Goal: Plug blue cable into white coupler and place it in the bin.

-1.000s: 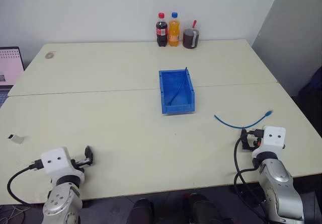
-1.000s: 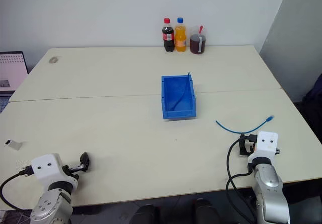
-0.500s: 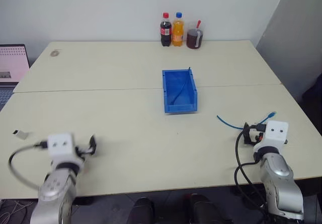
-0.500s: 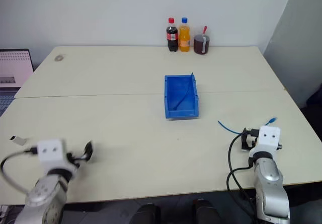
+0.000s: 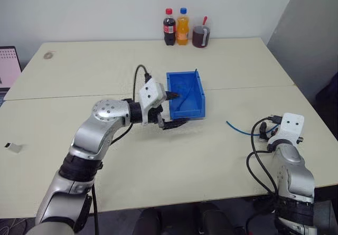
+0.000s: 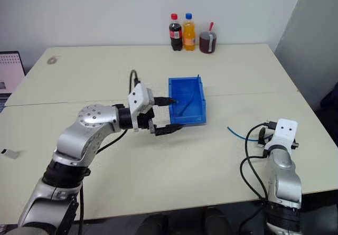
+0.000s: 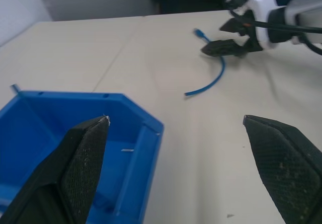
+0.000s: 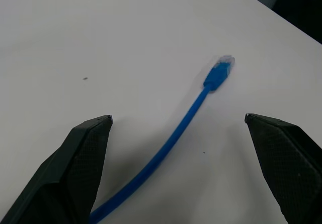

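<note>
The blue cable [image 5: 244, 131] lies curved on the table right of the bin, its plug end [image 8: 220, 72] pointing away from it. My right gripper [image 8: 177, 118] is open just behind the cable, which runs between the spread fingers without touching them. The bin [image 5: 201, 95] stands mid-table with a thin blue strand inside. At the bin's near left corner my left gripper [image 5: 172, 109] hangs open and empty, one finger over the rim, one in front of the wall. The white coupler [image 5: 15, 147], a tiny block, rests far off at the table's left edge.
Two bottles [image 5: 175, 27] and a cup of dark drink [image 5: 200, 36] stand at the table's back edge. A laptop [image 5: 7, 66] sits beyond the left side. Black wires [image 5: 257, 158] loop beside my right wrist. A seam crosses the table under the bin.
My left arm swung up from the near left of the table and across to the bin, turning its gripper to the right. The right gripper crept forward to the cable.
</note>
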Controlling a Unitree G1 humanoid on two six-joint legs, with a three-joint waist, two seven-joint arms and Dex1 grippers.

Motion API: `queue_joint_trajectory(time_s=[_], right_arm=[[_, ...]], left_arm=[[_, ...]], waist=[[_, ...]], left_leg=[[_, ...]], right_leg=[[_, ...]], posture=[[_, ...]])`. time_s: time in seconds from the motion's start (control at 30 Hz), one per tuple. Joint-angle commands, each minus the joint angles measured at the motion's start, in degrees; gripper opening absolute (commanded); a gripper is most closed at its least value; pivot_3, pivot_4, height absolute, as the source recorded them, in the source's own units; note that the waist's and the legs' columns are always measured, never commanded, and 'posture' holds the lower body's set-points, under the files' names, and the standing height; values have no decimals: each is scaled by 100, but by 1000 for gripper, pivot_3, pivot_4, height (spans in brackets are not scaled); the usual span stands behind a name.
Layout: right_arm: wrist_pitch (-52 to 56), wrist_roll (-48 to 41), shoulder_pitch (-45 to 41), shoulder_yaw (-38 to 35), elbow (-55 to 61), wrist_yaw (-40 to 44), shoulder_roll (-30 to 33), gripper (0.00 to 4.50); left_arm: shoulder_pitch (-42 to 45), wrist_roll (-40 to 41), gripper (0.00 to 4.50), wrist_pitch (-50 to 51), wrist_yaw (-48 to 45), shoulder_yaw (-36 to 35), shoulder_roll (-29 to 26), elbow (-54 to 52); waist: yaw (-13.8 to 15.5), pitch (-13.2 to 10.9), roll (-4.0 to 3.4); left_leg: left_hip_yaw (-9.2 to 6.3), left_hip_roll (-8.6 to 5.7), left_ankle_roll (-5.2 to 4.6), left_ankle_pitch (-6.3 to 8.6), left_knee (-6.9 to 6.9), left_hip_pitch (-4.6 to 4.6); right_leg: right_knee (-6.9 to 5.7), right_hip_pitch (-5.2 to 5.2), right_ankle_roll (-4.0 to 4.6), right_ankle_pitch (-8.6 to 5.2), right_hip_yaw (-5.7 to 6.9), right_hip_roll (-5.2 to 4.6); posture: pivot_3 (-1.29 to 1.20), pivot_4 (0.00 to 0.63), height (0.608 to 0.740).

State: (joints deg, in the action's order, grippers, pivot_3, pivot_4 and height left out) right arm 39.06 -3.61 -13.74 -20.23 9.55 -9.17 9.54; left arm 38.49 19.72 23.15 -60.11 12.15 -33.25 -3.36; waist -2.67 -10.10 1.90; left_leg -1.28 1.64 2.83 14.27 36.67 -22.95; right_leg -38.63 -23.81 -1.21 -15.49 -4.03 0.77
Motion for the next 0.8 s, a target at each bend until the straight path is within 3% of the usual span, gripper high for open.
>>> queue_joint_trajectory(time_s=[0.03,0.3,0.4,0.57,0.8], right_arm=[[54,-109,-290,-283,-167,-215,-27,4492],[37,-285,-663,-579,-755,-583,-273,4492],[-85,-285,-673,-615,-843,-616,-286,4039],[-318,-266,-711,-650,-1201,-579,-168,2676],[-535,-243,-674,-568,-1535,-512,-22,1129]], left_arm=[[447,-179,4500,-537,-497,177,168,506],[685,-437,4500,-935,-671,216,484,1125],[608,-460,4500,-900,-695,179,500,1079],[496,-478,4500,-848,-664,182,511,977],[376,-482,4500,-729,-624,183,494,794]], waist=[[-8,-1,-1],[-42,0,-1],[-45,0,-1],[-30,0,0],[43,2,3]], left_leg=[[1,-1,0,0,1,0],[-1,-2,-1,0,22,2],[-3,-2,-1,0,25,3],[-6,-3,-2,-1,28,4],[-7,-6,-2,-1,31,5]], right_leg=[[-4,0,0,0,-1,0],[-27,2,-19,-11,-3,0],[-30,2,-21,-11,-2,0],[-31,7,-23,-11,0,-1],[-29,12,-22,-9,1,-4]], posture=[[0,150,740],[0,150,740],[0,150,740],[0,150,740],[0,150,740]])
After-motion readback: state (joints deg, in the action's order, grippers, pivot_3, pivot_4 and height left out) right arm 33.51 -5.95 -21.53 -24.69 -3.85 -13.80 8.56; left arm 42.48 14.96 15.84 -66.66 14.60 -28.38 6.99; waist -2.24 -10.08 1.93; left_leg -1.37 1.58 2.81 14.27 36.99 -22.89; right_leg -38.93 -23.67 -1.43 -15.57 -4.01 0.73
